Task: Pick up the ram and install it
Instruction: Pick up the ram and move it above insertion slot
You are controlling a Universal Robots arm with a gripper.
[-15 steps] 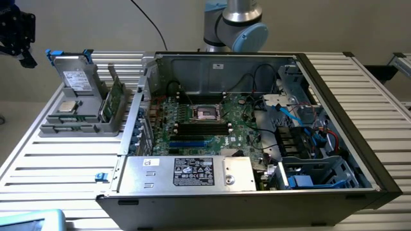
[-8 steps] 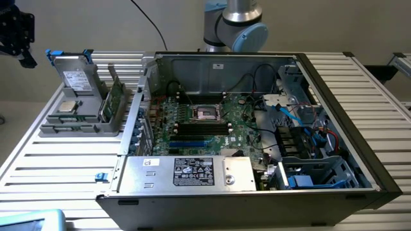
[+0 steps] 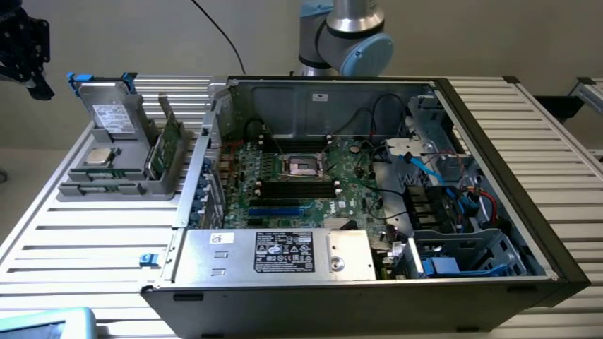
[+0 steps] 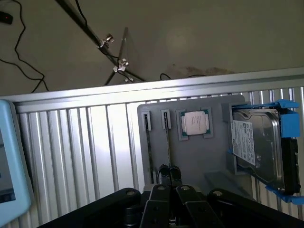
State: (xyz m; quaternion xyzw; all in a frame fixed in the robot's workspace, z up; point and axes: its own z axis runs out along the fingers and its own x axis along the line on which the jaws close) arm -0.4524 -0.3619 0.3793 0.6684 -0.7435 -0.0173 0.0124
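The ram is a thin green stick standing on edge in a slot of the grey holder on the exterior view's left. From above, in the wrist view, it is a thin dark line in the holder's slot, with a second slot beside it. My gripper hangs high over the table's far left corner, above and apart from the holder. The black fingers are pressed together with nothing between them. The open computer case shows the motherboard's black memory slots.
The holder also carries a square silver processor chip and a grey drive with a white label in a blue bracket. A light blue device lies at the table's edge. The arm's base stands behind the case.
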